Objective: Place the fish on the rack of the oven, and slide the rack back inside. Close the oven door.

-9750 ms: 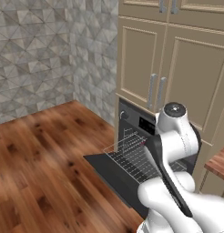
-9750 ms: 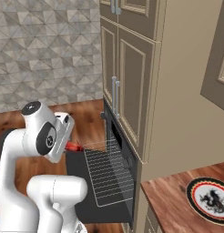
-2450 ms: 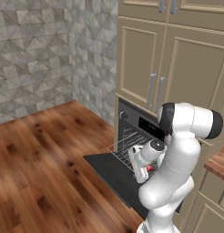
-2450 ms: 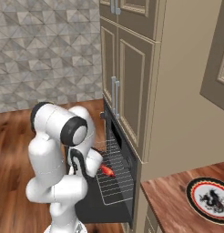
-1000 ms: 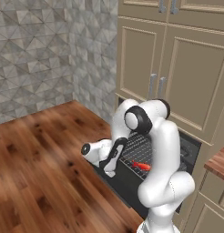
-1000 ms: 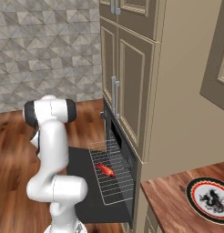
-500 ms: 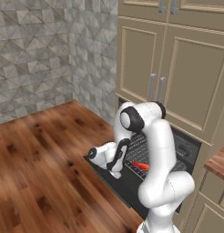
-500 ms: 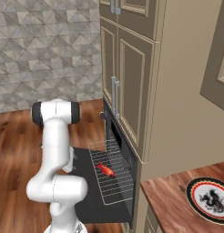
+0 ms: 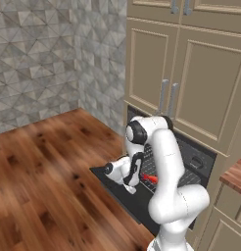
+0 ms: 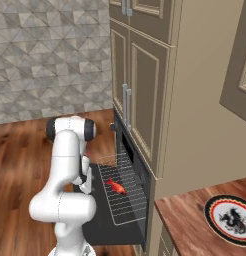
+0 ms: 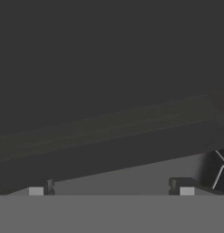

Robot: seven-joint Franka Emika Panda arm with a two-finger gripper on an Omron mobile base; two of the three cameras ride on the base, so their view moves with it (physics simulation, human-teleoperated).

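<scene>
The red-orange fish (image 10: 116,186) (image 9: 150,178) lies on the silver wire rack (image 10: 129,204), which is pulled out over the oven door (image 10: 101,224) (image 9: 117,180). The black door lies open and flat in front of the oven (image 9: 196,159). My gripper (image 9: 131,187) hangs low over the door near its outer edge, left of the fish and apart from it. In the hand view the gripper (image 11: 111,189) is open, its fingertips (image 11: 40,190) spread wide with nothing between them, facing the dark door surface. A bit of rack wire (image 11: 220,169) shows at the right.
Beige cabinet doors with steel bar handles (image 9: 167,97) (image 10: 126,106) stand above the oven. A black-rimmed plate (image 10: 230,218) rests on the wooden counter (image 10: 187,227) to the right. Wood floor (image 9: 44,171) stretches left to the grey tiled wall (image 9: 39,54).
The fish, held over the rack 2.5 s ago, now lies free on it. My hand has swung off the rack and sunk lower toward the door's outer edge.
</scene>
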